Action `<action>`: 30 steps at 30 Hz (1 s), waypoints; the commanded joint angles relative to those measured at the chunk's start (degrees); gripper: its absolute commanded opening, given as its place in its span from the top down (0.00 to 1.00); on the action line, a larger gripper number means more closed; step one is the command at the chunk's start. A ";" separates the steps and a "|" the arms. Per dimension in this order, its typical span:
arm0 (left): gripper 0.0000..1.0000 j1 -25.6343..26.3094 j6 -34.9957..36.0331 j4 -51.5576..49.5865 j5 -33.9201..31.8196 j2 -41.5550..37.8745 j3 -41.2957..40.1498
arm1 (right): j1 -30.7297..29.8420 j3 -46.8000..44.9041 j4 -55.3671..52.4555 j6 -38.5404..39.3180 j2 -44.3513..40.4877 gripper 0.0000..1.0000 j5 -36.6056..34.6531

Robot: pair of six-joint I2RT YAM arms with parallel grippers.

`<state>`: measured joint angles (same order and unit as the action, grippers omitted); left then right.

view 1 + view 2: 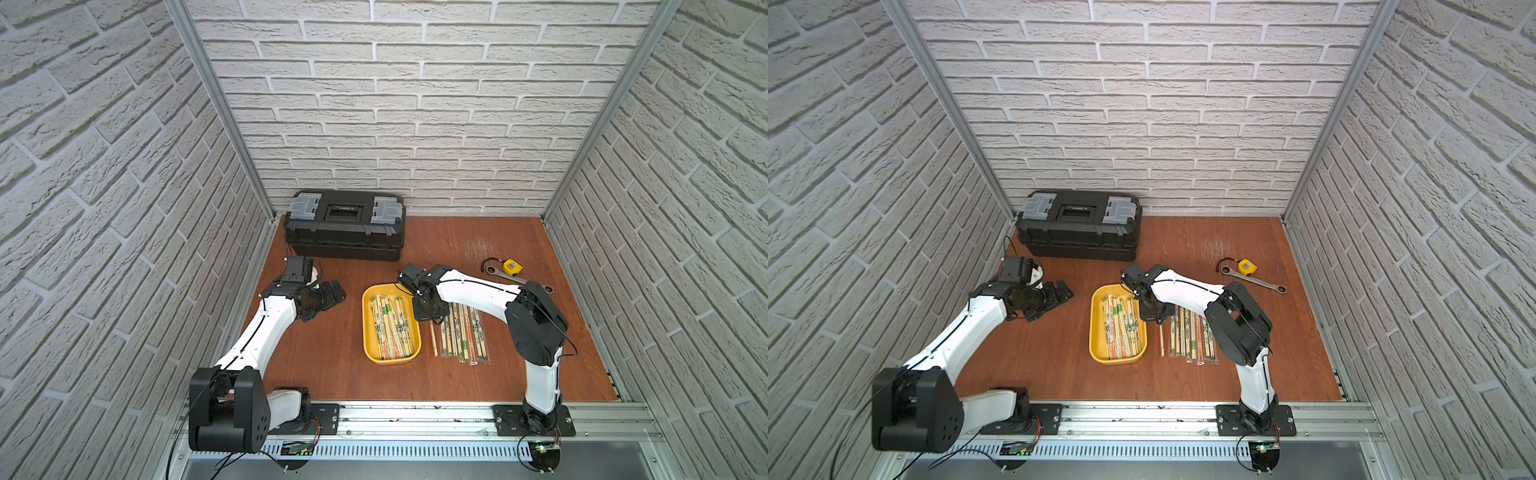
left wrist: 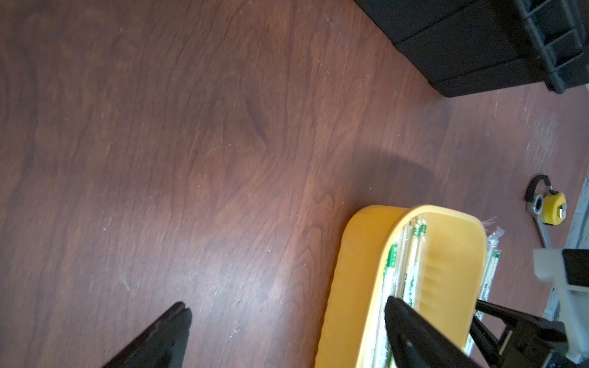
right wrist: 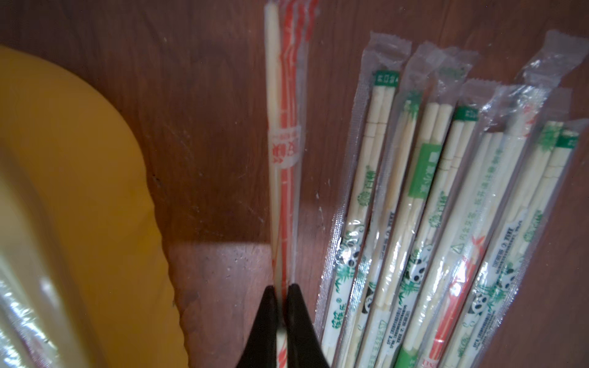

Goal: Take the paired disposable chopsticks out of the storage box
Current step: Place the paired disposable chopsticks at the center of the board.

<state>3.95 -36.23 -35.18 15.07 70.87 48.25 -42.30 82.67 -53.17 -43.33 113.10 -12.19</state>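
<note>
The storage box [image 1: 365, 332] is a shallow yellow tray at mid-table, seen in both top views [image 1: 1093, 332]. Several sleeved paired disposable chopsticks [image 1: 390, 328] lie inside it. More sleeved pairs [image 1: 463, 332] lie in a row on the table right of the tray. My right gripper [image 3: 282, 290] is shut on an orange-printed pair [image 3: 283, 143]. That pair stretches low over the table between the tray wall [image 3: 95, 191] and the row [image 3: 446, 207]. My left gripper [image 2: 287, 304] is open and holds nothing. It hangs left of the tray [image 2: 357, 270], its fingers clear of the rim.
A black toolbox [image 1: 345, 224] stands at the back left against the wall. A yellow tape measure [image 1: 1246, 266] and a metal wrench [image 1: 1254, 279] lie at the back right. Brick-pattern walls close in three sides, and an aluminium rail runs along the front.
</note>
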 commanded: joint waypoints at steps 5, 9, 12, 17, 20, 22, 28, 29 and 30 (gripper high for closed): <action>0.02 0.44 -0.13 0.38 -0.39 -0.47 0.89 | 0.11 0.09 -1.20 -1.80 2.48 0.92 -3.88; 0.02 0.45 -0.02 0.30 -0.39 -0.23 1.15 | 0.27 0.03 -1.33 -2.02 2.57 0.89 -4.57; 0.02 0.45 -0.09 0.37 -0.44 -0.30 1.11 | 0.25 0.19 -1.59 -1.92 2.50 0.83 -4.62; 0.02 0.45 0.03 0.51 -0.38 -0.13 1.06 | 0.29 0.29 -1.56 -1.84 2.12 0.78 -4.60; 0.02 0.45 -0.05 0.63 -0.30 -0.20 0.92 | 0.27 0.27 -1.83 -1.84 1.93 0.78 -4.76; 0.02 0.45 -0.05 0.64 -0.32 -0.33 0.80 | 0.27 0.29 -2.01 -1.91 1.77 0.78 -4.88; 0.02 0.45 -0.03 0.68 -0.47 -0.79 0.37 | 0.28 0.59 -2.69 -1.93 -0.25 0.78 -4.89; 0.02 0.46 0.06 0.68 -0.55 -0.89 0.37 | 0.23 0.73 -2.90 -1.92 -1.59 0.78 -4.89; 0.02 0.45 0.07 0.56 -0.56 -0.89 0.29 | 0.23 0.91 -2.99 -1.89 -2.42 0.78 -4.80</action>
<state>4.21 -36.21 -35.18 15.05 70.87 48.25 -42.22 82.67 -54.48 -44.49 115.39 -15.73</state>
